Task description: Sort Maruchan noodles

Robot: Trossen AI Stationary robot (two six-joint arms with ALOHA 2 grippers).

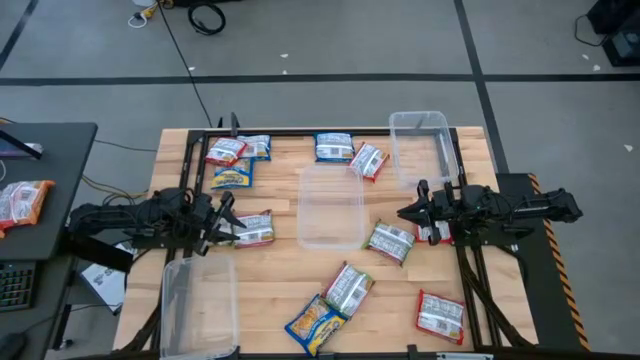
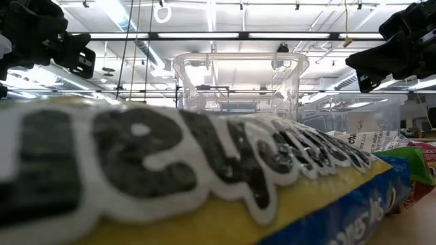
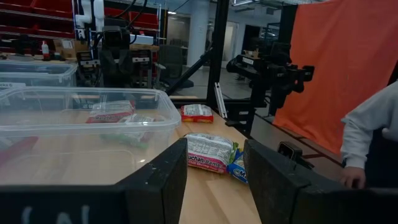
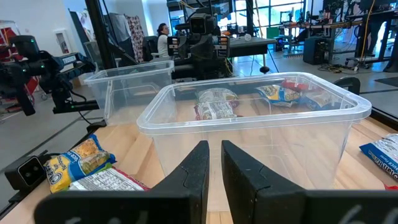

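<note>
Item: Maruchan noodles [image 1: 345, 288], scattered packets on the wooden surface [image 1: 270, 280]. Nearest, at 6 o'clock: a blue-and-yellow packet [image 1: 314, 325] touching a silvery one. At centre: an empty clear tub [image 1: 331, 207]. Left pincer [image 1: 228, 222] at 9 o'clock, half parted, empty, beside a packet [image 1: 254, 229]. Right pincer [image 1: 408, 212] at 3 o'clock, narrow, empty. Farthest, 12 o'clock: more packets.

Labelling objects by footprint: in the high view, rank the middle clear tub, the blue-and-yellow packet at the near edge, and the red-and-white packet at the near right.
1. Middle clear tub
2. Blue-and-yellow packet and red-and-white packet: look alike.
</note>
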